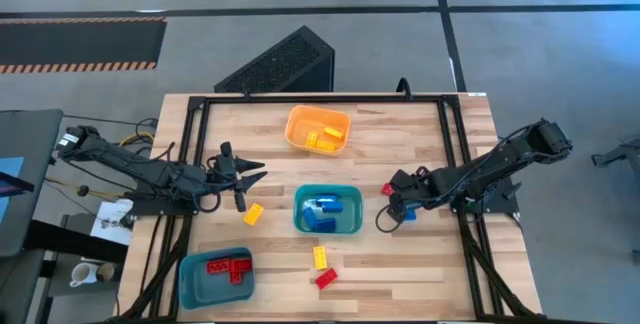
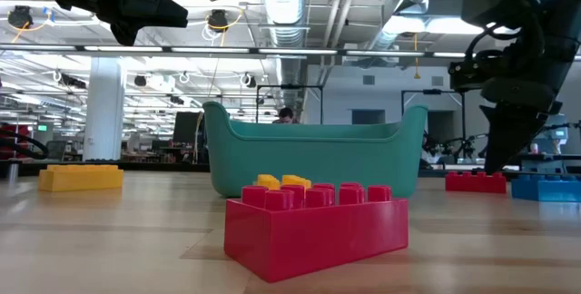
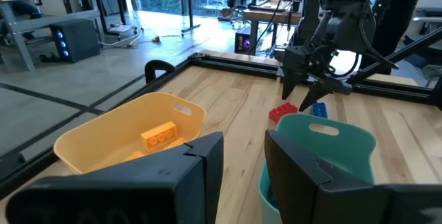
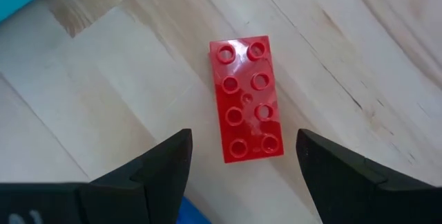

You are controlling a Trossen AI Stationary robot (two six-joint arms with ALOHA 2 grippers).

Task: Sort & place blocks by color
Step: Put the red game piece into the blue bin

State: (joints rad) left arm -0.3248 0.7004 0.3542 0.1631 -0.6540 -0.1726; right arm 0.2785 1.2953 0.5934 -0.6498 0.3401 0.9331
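No legible text anywhere — bins, blocks (studs plain), table alike.

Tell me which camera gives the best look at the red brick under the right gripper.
The right wrist view: the red brick sits whole in the middle of it, studs up, between the open right gripper fingers. High view shows a small red spot; low view only its side; left wrist view a partly hidden glimpse.

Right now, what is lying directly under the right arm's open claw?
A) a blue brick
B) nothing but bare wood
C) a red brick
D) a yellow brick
C: the right wrist view shows the red brick lying flat on the table between the right gripper's spread fingers, untouched.
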